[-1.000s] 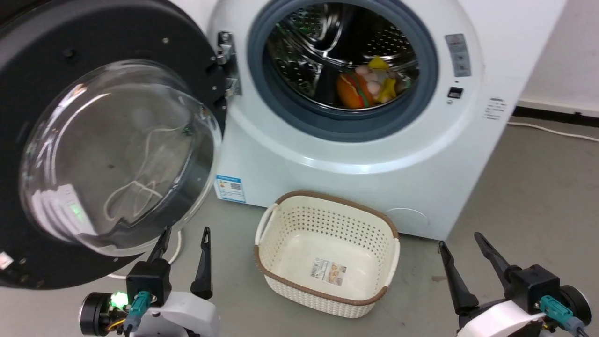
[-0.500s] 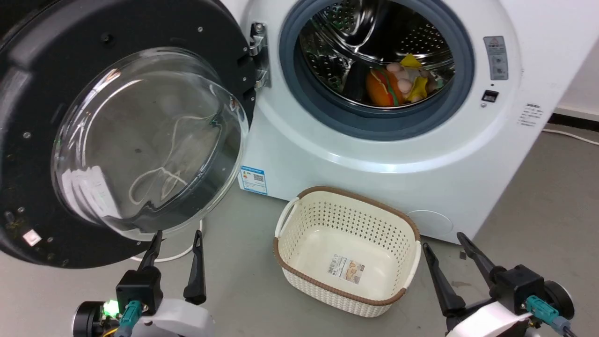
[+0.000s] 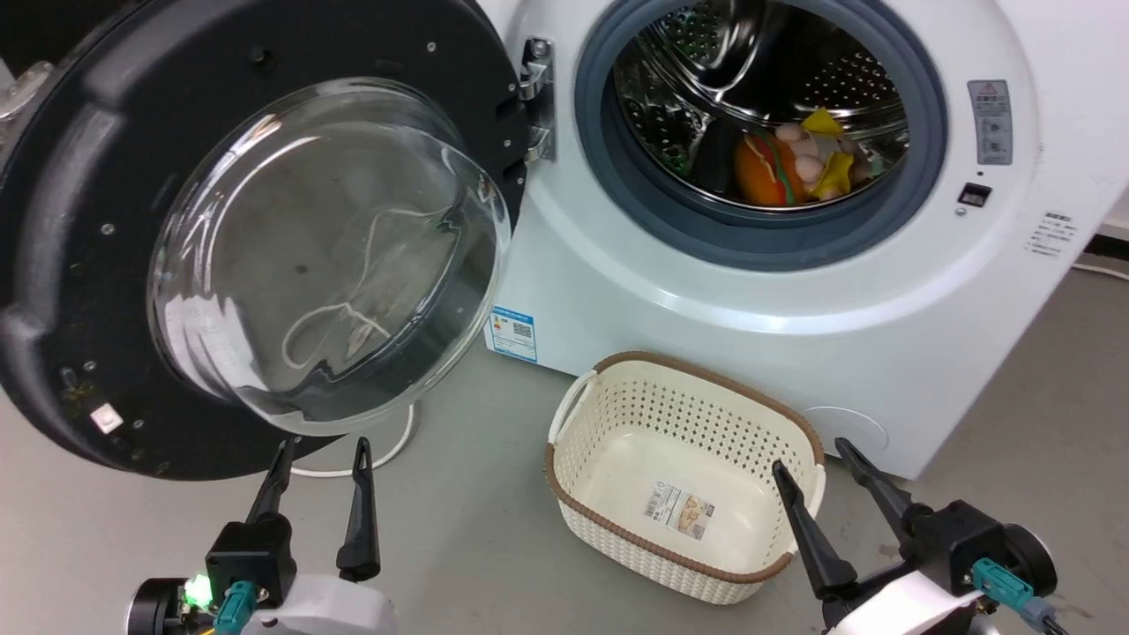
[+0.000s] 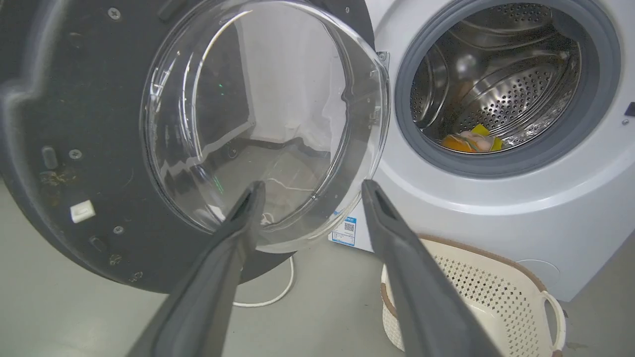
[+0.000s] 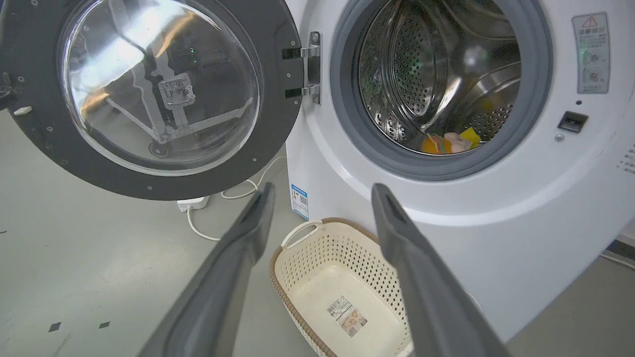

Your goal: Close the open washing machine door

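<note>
The washing machine door [image 3: 106, 176] stands swung wide open to the left, a round black disc with a bulging clear glass bowl, hung on a metal hinge [image 3: 536, 97]. It also fills the left of the left wrist view [image 4: 89, 124] and the upper left of the right wrist view [image 5: 158, 94]. The white washing machine [image 3: 706, 300] shows its steel drum with toys [image 3: 794, 163] inside. My left gripper [image 3: 322, 450] is open just below the door's lower rim, not touching it. My right gripper [image 3: 816, 454] is open at the lower right, by the basket.
A cream perforated basket [image 3: 617, 388] with a brown rim stands on the grey floor before the machine. A white cable [image 3: 388, 450] and plug block [image 5: 191, 203] lie on the floor under the door. Bare floor lies to the left and right.
The head camera has turned left, so the whole picture has slid right. Both grippers stay open and sit slightly lower in the frame. The door's angle looks unchanged.
</note>
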Available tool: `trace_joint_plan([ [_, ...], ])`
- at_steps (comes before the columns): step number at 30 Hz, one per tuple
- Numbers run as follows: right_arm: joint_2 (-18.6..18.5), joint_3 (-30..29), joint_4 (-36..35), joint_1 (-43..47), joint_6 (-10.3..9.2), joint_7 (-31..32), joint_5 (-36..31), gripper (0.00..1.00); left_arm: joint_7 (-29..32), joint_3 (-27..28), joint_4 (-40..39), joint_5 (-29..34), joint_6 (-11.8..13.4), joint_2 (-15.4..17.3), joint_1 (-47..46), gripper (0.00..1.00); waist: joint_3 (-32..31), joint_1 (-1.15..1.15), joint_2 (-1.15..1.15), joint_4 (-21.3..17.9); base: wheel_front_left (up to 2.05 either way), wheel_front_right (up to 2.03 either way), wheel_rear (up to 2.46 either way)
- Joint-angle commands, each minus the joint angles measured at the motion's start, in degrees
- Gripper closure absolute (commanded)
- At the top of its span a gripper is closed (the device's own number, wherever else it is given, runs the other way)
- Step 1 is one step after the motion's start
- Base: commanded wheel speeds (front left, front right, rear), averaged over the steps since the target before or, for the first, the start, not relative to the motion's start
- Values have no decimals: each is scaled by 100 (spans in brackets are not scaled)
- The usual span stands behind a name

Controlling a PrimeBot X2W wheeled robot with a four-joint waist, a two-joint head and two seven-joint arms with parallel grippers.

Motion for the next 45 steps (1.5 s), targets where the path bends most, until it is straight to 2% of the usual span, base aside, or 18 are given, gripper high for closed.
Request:
trace_joint_plan([
  [1,-47,45,40,-60,2,-59,67,0,-63,16,-37,-38,33,2,70,0,-3,0,0,51,0,0,0],
  [15,-47,89,93,30,3,-214,153,0,-218,44,-153,1,46,0,81,0,-9,0,0,356,0,0,0],
  [16,-47,89,101,42,3,-238,162,0,-242,36,-149,-20,12,-1,96,52,-7,0,0,405,0,0,0],
  [17,-47,89,101,42,3,-238,162,0,-242,36,-149,-20,12,-1,96,52,-7,0,0,405,0,0,0],
  [18,-47,90,104,48,3,-250,166,0,-254,23,-144,-27,-25,3,101,100,-7,0,0,429,0,0,0],
  [24,-36,50,76,111,3,-322,172,0,-326,121,-236,-188,-204,17,37,100,34,0,0,586,0,0,0],
  [29,-50,-92,-7,199,3,-382,147,0,-386,466,-445,-741,-420,23,-282,100,196,0,0,718,0,0,0],
  [32,-83,-136,-41,230,3,-418,103,0,-422,548,-347,-953,-566,238,-611,100,345,0,0,760,0,0,0],
  [36,-139,-95,-66,119,4,-465,78,0,-401,1066,-249,-1644,-623,489,-1177,100,596,0,0,678,0,0,0],
  [41,-254,-34,-66,-36,4,-525,119,0,-78,1879,53,-2538,-585,1002,-2020,100,863,0,0,578,0,0,0],
  [45,-336,-35,-38,-128,4,-573,173,0,379,2425,705,-3267,-484,1472,-2732,100,1023,0,0,506,0,0,0],
])
